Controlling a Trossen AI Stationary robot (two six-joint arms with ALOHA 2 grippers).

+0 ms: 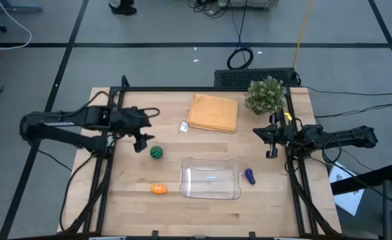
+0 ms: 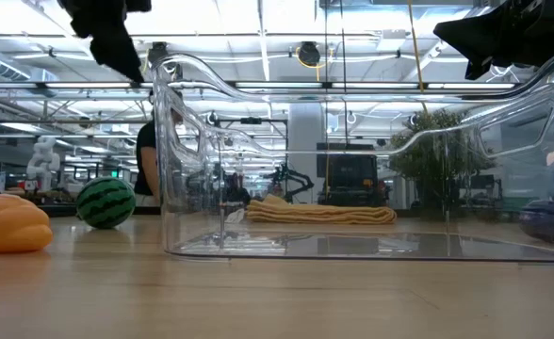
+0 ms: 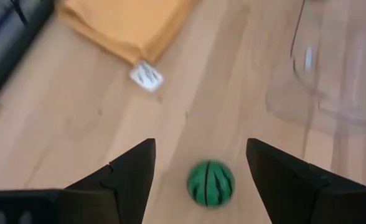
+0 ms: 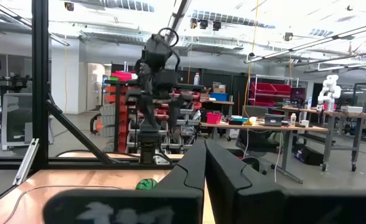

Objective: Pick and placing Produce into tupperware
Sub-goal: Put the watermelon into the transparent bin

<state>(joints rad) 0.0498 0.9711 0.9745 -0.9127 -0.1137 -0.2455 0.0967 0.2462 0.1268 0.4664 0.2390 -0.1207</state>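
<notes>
Above the table's left half, the left gripper (image 1: pixel 145 137) is held with its fingers spread wide, the green striped ball (image 1: pixel 156 153) lying on the wood between and just beyond them, untouched. The orange piece (image 1: pixel 159 189) is found beside the clear tupperware (image 1: pixel 211 180), the purple eggplant (image 1: pixel 250 176) at its opposite side. The right gripper (image 1: pixel 269 141) is held at the table's right edge, fingers pressed together and holding nothing.

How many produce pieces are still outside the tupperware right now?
3. The watermelon ball lies just below the left pincer. The orange piece is left of the tupperware. The eggplant is right of it. Nothing shows inside the container.
</notes>
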